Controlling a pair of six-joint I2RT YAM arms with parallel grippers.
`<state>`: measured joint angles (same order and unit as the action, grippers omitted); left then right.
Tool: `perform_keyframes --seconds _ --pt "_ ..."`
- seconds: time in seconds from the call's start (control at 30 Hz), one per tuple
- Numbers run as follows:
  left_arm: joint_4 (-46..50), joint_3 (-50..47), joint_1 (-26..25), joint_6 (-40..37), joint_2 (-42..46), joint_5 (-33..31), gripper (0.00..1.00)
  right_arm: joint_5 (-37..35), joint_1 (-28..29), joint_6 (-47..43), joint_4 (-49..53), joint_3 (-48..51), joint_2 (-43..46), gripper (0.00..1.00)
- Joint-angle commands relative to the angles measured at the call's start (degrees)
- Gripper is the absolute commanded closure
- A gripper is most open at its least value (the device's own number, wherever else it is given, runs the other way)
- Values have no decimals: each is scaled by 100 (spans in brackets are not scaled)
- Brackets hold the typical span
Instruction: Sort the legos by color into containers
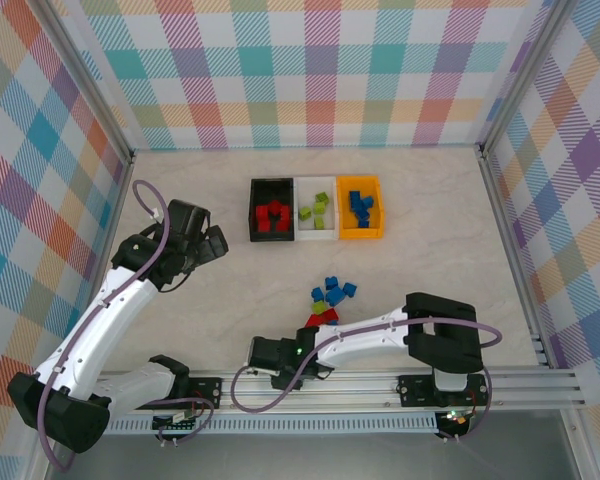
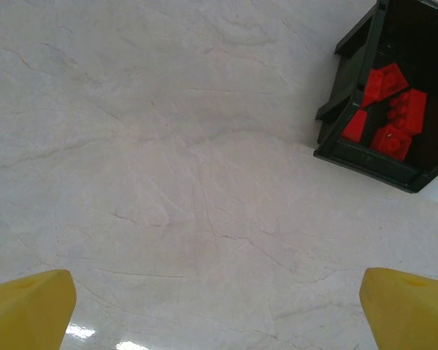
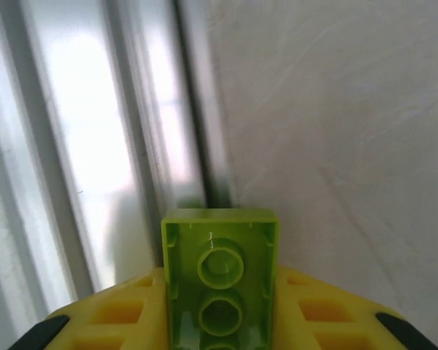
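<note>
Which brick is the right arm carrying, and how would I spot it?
Find the silver rail along the near edge of the table; the right gripper hangs by it. Pinched between its yellow fingers is a lime green brick, hollow underside showing, the one brick held up away from the loose pile.

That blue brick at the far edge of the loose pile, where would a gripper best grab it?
Probably from straight above, pinching the blue brick by its flat side walls. It lies low on the table, with bare surface beyond it, while neighbouring bricks crowd its near side.
</note>
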<state>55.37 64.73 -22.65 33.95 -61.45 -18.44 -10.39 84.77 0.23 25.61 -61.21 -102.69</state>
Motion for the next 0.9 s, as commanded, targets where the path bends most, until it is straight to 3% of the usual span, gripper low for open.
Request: perform_keyframes --seconds 0.0,0.2,0.4,0.63,0.87 --pt "-44 -22 82 -6 -24 113 0 -302 -322 205 -407 185 345 73" --pt "-91 -72 75 -2 -35 175 0 -482 -1092 502 -812 373 1153 73" --pt "-283 -304 77 53 -5 379 0 -478 -2533 756 -1108 31 1726 71" --pt "-780 -733 -157 178 -95 851 0 -533 -4067 1250 -965 -1498 374 70" --pt "-1215 -1056 -780 290 -437 1041 0 -675 -4821 1705 297 -3879 -1510 68"
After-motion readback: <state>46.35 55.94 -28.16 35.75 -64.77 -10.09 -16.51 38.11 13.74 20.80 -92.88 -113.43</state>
